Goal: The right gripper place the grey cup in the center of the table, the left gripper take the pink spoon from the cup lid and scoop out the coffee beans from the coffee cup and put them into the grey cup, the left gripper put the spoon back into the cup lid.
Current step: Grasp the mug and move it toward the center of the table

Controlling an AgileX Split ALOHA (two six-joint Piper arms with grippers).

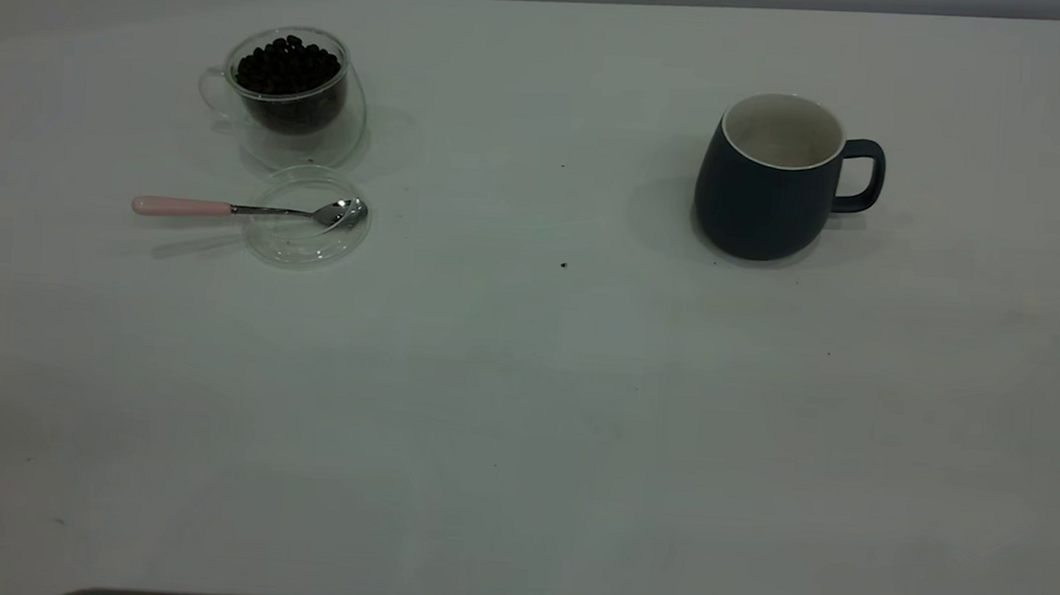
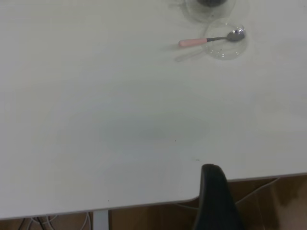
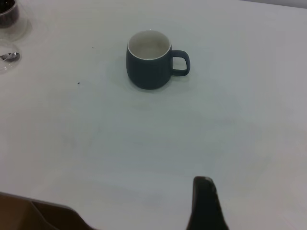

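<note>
nothing's started on my end yet, grey cup point(image 1: 769, 188) sits off to the right of the table point(image 1: 522, 426), pink spoon point(image 1: 250, 210) across the cup lid point(image 1: 305, 240), coffee beans point(image 1: 288, 65) unscooped, can't tell either gripper's jaws

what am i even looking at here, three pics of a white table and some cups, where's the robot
It is a two-armed robot at a table, pictured three ways at one moment. The wide picture is from an outside camera; neither arm reaches into it. The other two come from cameras on the wrists, and the dark shape at each one's edge is part of that arm's gripper: the left gripper and the right gripper. Nothing is held. On the table stand the grey cup, the coffee cup full of coffee beans, and the cup lid with the pink spoon lying across it.
</note>
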